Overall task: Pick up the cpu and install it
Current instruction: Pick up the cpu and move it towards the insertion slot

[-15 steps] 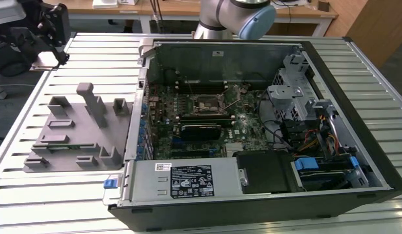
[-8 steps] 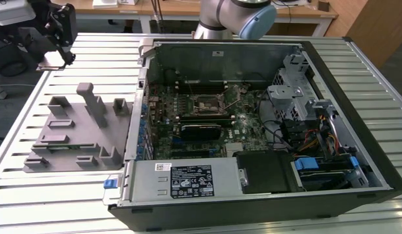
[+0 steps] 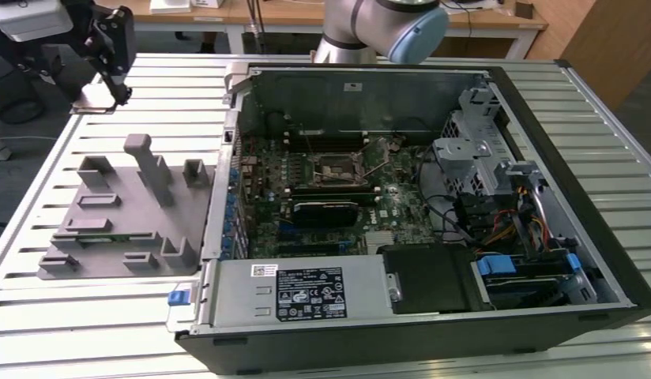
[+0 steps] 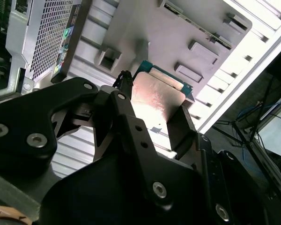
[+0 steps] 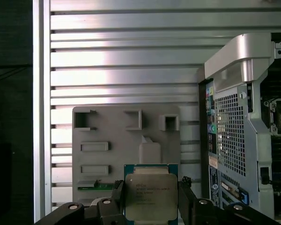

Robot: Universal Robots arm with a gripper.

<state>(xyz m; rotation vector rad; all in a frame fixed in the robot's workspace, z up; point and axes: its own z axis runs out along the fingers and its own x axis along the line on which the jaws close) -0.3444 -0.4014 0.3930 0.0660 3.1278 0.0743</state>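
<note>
My gripper (image 3: pixel 113 93) hangs above the slatted table at the exterior view's far left, well clear of the computer case. It is shut on the cpu (image 3: pixel 94 100), a flat square chip with a shiny metal top. In both wrist views the cpu (image 5: pixel 150 194) (image 4: pixel 157 96) sits between the two black fingers (image 5: pixel 118 197), gripped by its opposite edges. The gripper (image 5: pixel 151 202) (image 4: pixel 152 110) is above the grey tray (image 5: pixel 117 159), which lies on the table below. The black socket (image 3: pixel 336 170) with its metal lever sits in the middle of the motherboard inside the open case.
The grey tray (image 3: pixel 99 207) with upright blocks lies below the gripper, beside the open case (image 3: pixel 304 300). A graphics card (image 3: pixel 325 212) and cable bundles (image 3: pixel 494 213) sit near the socket. The arm's base (image 3: pixel 378 28) stands behind the case.
</note>
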